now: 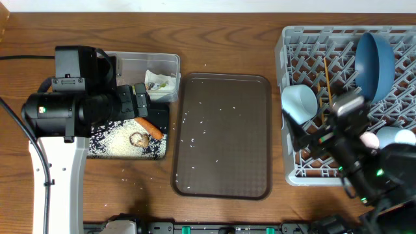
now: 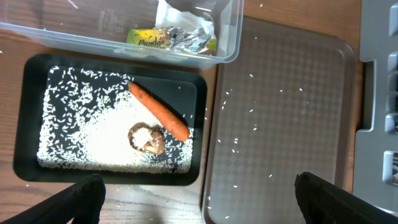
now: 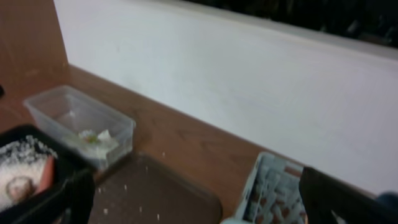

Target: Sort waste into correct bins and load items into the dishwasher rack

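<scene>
Both claws gape wide and hold nothing. Ahead of the left claw (image 2: 199, 204), the black tray (image 2: 25, 118) holds the carrot (image 2: 159, 111), brown lump (image 2: 147, 138) and rice (image 2: 81, 124); beyond it, the clear tub (image 2: 93, 37) holds the tissue (image 2: 183, 12) and wrapper (image 2: 174, 38). Beside the right claw (image 3: 199, 205), the rack (image 1: 286, 52) carries the dish (image 1: 375, 57), bowl (image 1: 299, 101) and chopsticks (image 1: 327, 81). Seemingly only the stray grains (image 2: 255, 127) on the brown tray (image 2: 286, 93) remain.
</scene>
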{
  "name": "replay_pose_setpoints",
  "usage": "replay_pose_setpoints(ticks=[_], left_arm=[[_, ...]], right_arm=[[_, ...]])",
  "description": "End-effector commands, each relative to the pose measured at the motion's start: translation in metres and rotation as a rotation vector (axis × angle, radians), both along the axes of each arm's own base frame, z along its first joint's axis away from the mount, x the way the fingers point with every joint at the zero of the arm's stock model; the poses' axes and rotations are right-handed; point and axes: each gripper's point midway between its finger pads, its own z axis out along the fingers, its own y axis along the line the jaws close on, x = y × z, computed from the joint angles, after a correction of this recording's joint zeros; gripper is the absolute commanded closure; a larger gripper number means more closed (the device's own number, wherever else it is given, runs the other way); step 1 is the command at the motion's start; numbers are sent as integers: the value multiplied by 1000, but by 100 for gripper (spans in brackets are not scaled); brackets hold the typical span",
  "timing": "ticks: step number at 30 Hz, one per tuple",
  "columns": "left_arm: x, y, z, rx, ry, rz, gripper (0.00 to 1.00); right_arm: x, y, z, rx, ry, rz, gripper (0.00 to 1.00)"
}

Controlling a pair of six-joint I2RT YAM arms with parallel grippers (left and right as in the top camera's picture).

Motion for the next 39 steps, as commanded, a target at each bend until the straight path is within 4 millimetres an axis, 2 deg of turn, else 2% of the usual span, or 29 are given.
replay_pose_setpoints(ticks=[1,9,12,24,31,34,39], left_arm=[[1,3,2,7,-4,14,2],[1,3,2,7,-4,14,2],[1,3,2,7,-4,14,2],[1,3,2,7,-4,14,2],[1,3,2,7,-4,14,2],[1,3,2,7,-4,14,2],[1,3,2,7,-4,14,2]], right_arm=[[-7,-11,-33,1,-24,-32,1],[-23,-16,-99,136,-64,-39,1],[-26,-17,-116,156,-106,-37,1],[-20,-15,-162,229,-203,-30,1],[-20,-15,-163,230,-198,-31,1],[-19,-15,-171,219,-170,-33,1],[-18,-14,-203,172,-47,-43,1]])
